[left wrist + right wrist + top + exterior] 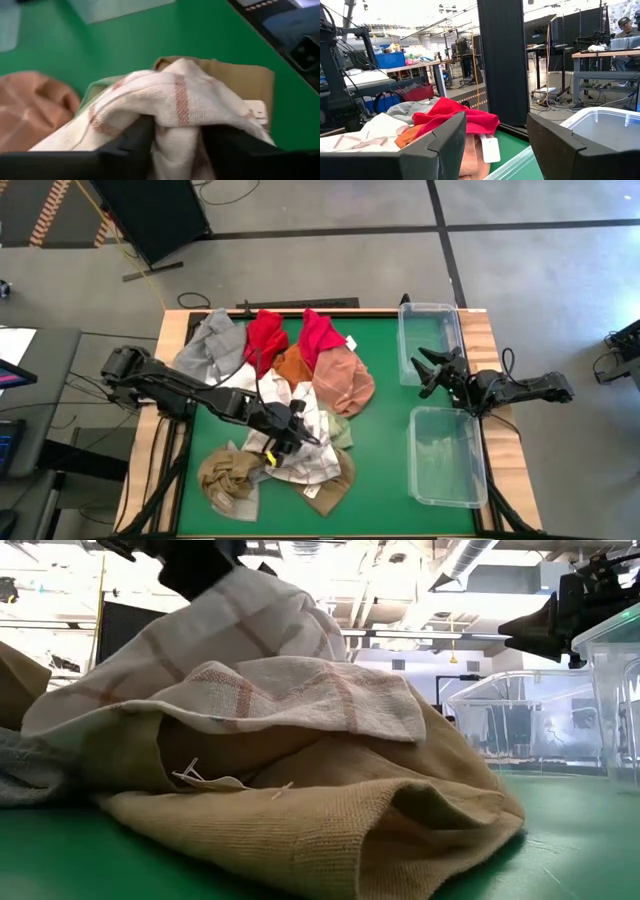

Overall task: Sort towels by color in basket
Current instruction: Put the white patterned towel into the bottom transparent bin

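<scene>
The white-checked towel [175,100] (cream, with faded red stripes) sits atop the towel heap on the green table [380,470], between the opening left gripper [283,442] fingers [131,145]. It partly hides a tan-brown towel [330,810] underneath. The right gripper [432,370], fingers spread and empty, hovers between two clear bins [430,340].

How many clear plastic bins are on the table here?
2, both on the table's right side: one bin at the far right edge, the other bin nearer the front edge. The right hand hovers between them. Neither appears to hold any towels.
</scene>
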